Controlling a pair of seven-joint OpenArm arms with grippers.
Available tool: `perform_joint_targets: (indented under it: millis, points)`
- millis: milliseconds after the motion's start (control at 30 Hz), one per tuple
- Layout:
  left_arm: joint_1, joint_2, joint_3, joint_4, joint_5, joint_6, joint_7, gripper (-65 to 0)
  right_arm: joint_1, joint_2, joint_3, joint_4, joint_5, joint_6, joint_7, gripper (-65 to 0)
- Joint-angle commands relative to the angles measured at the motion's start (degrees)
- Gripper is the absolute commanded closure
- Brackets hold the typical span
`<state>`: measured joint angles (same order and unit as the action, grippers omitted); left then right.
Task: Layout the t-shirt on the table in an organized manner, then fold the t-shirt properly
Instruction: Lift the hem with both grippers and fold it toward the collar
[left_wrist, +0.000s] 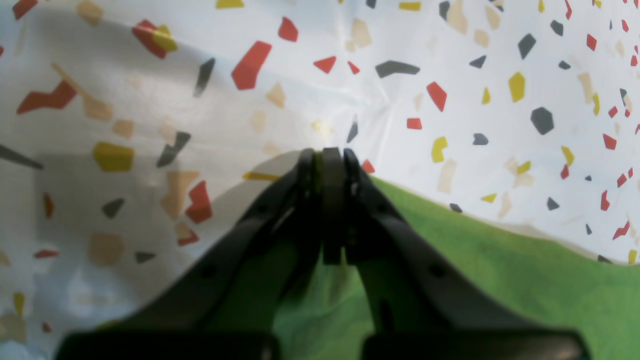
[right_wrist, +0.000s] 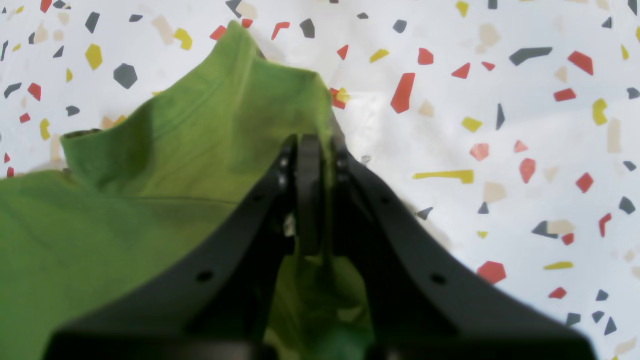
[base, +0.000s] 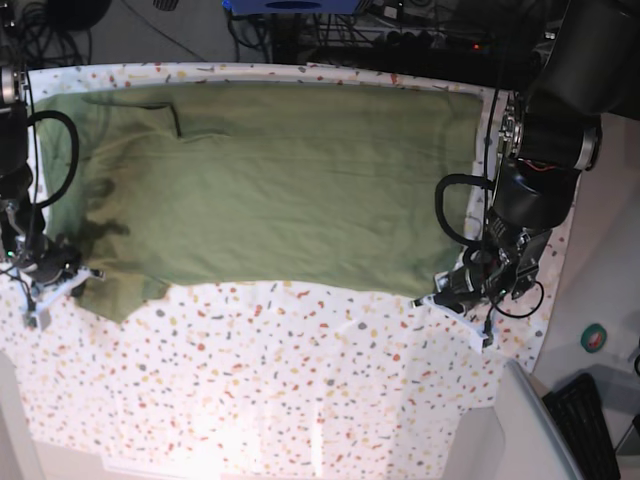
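The olive-green t-shirt (base: 270, 180) lies spread flat over the far half of the speckled table (base: 300, 370). My left gripper (base: 450, 286) is at the shirt's near right corner. In the left wrist view it (left_wrist: 330, 156) is shut, with the green cloth (left_wrist: 500, 270) pinched between its jaws just above the table (left_wrist: 150, 100). My right gripper (base: 78, 279) is at the near left corner by a sleeve. In the right wrist view it (right_wrist: 310, 142) is shut on a raised fold of the shirt (right_wrist: 150, 175) over the table (right_wrist: 500, 125).
A plain grey surface (base: 525, 430) and a keyboard (base: 592, 420) lie past the table's near right corner. Cables and equipment (base: 330, 25) run along the far edge. The shirt's far hem lies close to the table's far edge.
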<state>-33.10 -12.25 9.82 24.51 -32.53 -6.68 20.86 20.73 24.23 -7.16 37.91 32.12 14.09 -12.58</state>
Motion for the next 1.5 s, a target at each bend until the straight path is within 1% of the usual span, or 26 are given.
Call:
perform_joint_targets:
  millis: [0, 100, 200, 300, 400, 433, 467, 567, 633, 700, 800, 900, 967, 1033, 1100, 1133, 1233, 1300, 1367, 1433, 1467]
  points:
    - [-1.32, -0.45, -0.37, 3.14, -0.30, -0.49, -0.07, 0.0, 1.38, 1.05, 0.17, 0.90, 0.36, 0.11, 1.55, 0.0]
    - [-0.26, -1.42, -0.55, 9.38, -0.39, -0.49, 5.03, 0.0, 1.47, 1.05, 0.17, 0.90, 0.36, 0.20, 1.63, 0.0]
    - [0.79, -1.68, -0.55, 14.04, -0.39, -0.49, 8.37, 0.0, 1.47, 1.22, 0.17, 1.17, 0.36, 0.37, 1.72, 0.0]
    - [1.76, -1.77, -0.55, 15.80, -0.39, -0.49, 9.07, 0.0, 1.64, 1.31, 0.08, 1.17, 0.36, 0.37, 2.78, 0.0]
    - [2.64, -1.95, -0.55, 16.15, -0.39, -0.49, 9.07, 0.0, 1.55, 1.40, -0.01, 0.99, 0.19, 0.46, 7.44, 0.0]
    - [2.64, -2.21, -0.55, 16.15, -0.39, -0.49, 9.07, 0.0, 1.55, 1.40, -0.01, 0.99, -0.87, 0.46, 8.49, 0.0]
    - [3.08, -2.47, -0.55, 16.15, -0.39, -0.49, 9.07, 0.0, 1.55, 1.40, -0.01, 0.99, -3.33, 0.46, 9.55, 0.0]
    - [3.61, -2.74, -0.64, 16.23, -0.39, -0.49, 9.07, 0.0, 1.73, 0.78, 0.17, 0.90, -13.09, 0.46, 11.39, 0.0]
    - [3.78, -3.44, -0.64, 16.23, -0.39, -0.49, 9.07, 0.0, 1.82, -0.62, 0.70, 0.90, -18.80, 0.46, 12.53, 0.0]
    - [3.78, -3.71, -0.64, 16.23, -0.48, -0.49, 9.07, 0.0, 1.82, -1.42, 0.70, 0.90, -23.02, 0.46, 13.59, 0.0]
    - [3.78, -3.71, -0.64, 16.23, -0.48, -0.49, 9.07, 0.0, 1.82, -2.21, 0.70, 0.90, -26.01, 0.46, 13.77, 0.0]
    - [3.87, -3.79, -0.64, 16.59, -0.48, -0.49, 9.16, 0.0, 1.82, -2.29, 0.78, 0.90, -26.45, 0.37, 13.77, 0.0]
    - [5.45, -3.79, -0.64, 18.78, -0.56, -0.49, 9.16, 0.0, 1.82, -2.12, 0.78, 0.90, -26.54, 0.37, 13.77, 0.0]
    - [7.65, -3.88, -0.64, 23.27, -0.56, -0.49, 9.69, 0.0, 1.64, -1.77, 0.78, 0.90, -26.62, 0.37, 13.77, 0.0]
    - [9.85, -4.41, -1.52, 27.84, -0.56, -0.49, 14.35, 0.0, 1.47, -1.68, 0.78, 0.90, -26.62, 0.37, 13.77, 0.0]
    - [10.99, -4.23, -3.19, 29.77, -0.56, -0.49, 16.46, 0.0, 1.47, -1.59, 0.78, 0.90, -26.62, 0.37, 13.77, 0.0]
    - [16.88, -4.06, -11.45, 38.74, -0.56, -0.49, 21.73, 0.0, 0.68, -1.59, 0.78, 0.99, -26.62, 0.20, 13.77, 0.0]
    - [20.40, -4.06, -15.14, 45.33, -0.56, -0.49, 24.54, 0.0, 0.24, -0.89, 0.78, 1.17, -26.54, 0.11, 13.77, 0.0]
    - [23.48, -4.06, -16.73, 50.78, -0.56, -0.49, 27.36, 0.0, 0.15, -0.62, 0.87, 1.17, -26.45, 0.11, 13.77, 0.0]
    - [25.85, -4.32, -17.08, 54.65, -0.56, -0.49, 28.94, 0.0, -0.38, -0.45, 0.96, 1.25, -26.36, 0.11, 13.77, 0.0]
    - [26.64, -4.41, -17.08, 55.62, -0.56, -0.49, 29.12, 0.0, -0.64, -0.45, 2.02, 1.34, -26.36, 0.11, 13.77, 0.0]
